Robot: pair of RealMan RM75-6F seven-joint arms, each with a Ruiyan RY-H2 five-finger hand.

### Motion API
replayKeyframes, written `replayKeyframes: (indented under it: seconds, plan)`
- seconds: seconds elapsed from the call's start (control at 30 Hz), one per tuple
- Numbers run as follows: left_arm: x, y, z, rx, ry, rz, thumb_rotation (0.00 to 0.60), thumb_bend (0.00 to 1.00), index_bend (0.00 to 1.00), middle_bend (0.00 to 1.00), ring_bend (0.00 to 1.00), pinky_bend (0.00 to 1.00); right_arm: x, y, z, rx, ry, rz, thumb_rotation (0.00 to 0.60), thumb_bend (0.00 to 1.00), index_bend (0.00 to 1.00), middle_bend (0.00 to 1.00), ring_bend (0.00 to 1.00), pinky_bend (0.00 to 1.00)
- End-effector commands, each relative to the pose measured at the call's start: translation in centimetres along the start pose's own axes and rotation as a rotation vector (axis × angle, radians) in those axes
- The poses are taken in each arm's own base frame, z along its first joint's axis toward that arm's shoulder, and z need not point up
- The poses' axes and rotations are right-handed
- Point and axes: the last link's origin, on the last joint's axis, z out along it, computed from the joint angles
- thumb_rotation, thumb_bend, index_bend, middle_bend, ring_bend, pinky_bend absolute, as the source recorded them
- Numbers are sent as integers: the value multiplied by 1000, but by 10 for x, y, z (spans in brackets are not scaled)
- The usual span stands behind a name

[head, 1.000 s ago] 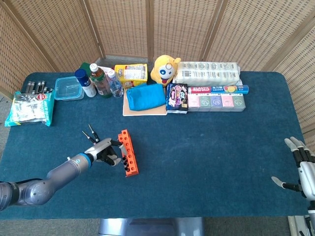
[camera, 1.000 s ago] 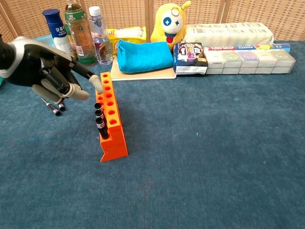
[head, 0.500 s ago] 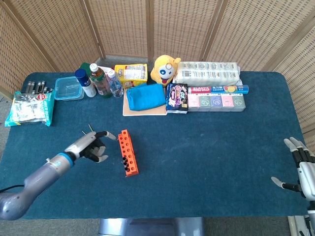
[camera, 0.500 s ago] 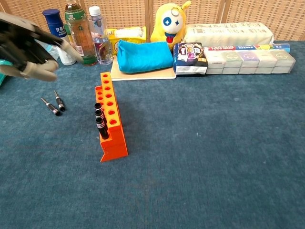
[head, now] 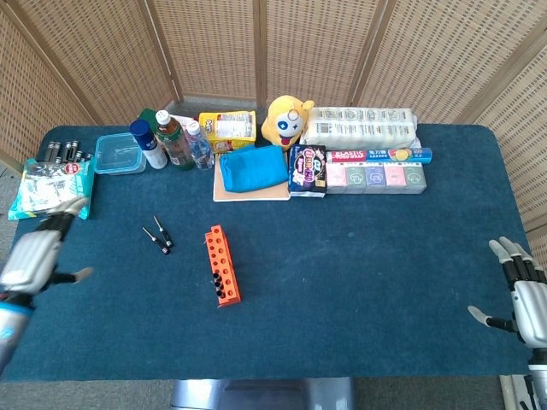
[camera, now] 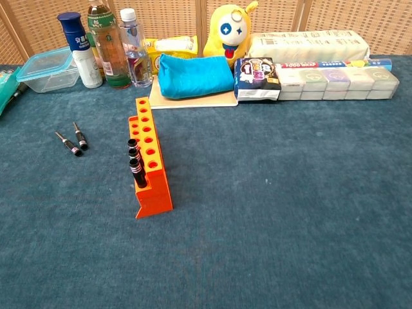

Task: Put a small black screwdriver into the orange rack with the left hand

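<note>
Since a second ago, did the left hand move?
Yes. The left hand pulled away from the rack toward the table's left edge, holding nothing.

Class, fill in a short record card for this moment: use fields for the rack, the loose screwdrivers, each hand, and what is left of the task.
rack: orange rack upright on the blue table, three black screwdrivers standing in its left row
loose screwdrivers: two small black screwdrivers lying on the cloth to the left of the rack, apart from it
left hand: left hand at the table's left edge, fingers apart, holding nothing
right hand: right hand at the right edge, fingers apart, holding nothing
left to do: both loose screwdrivers not yet in the rack
</note>
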Motion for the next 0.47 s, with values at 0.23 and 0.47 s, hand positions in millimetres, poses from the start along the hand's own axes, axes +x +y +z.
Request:
replayKeyframes:
  seconds: [0.23, 0.47]
  plan:
    - [-21, -52, -64, 127, 52, 100, 600, 114, 0, 0, 0, 168, -1, 2, 1, -14, 14, -13, 600, 0, 10, 27, 43, 75]
    - [-27, -57, -74, 144, 104, 142, 600, 118, 0, 0, 0, 166, 5, 8, 1, -44, 51, -24, 600, 0, 10, 27, 43, 74]
